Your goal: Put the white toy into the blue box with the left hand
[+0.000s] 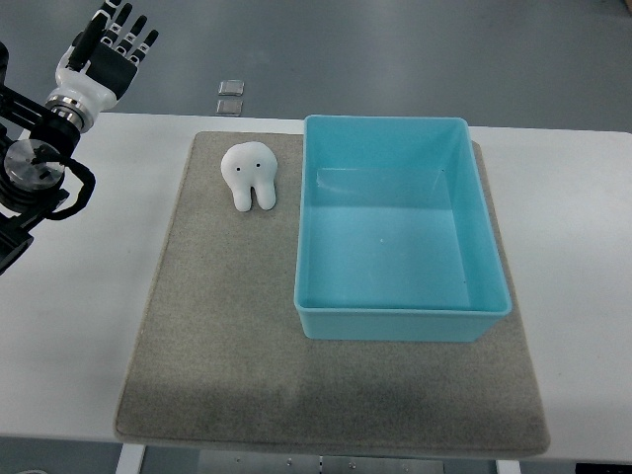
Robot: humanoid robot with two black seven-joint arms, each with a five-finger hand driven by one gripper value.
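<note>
A white tooth-shaped toy with two black dot eyes lies on the grey mat, just left of the blue box. The box is an empty open rectangular bin on the mat's right half. My left hand is raised at the top left corner, beyond the table's far edge and well away from the toy, fingers spread and holding nothing. Its arm runs down the left edge. The right arm does not show.
The white table extends left and right of the mat. Two small square pads lie on the grey floor beyond the table's far edge.
</note>
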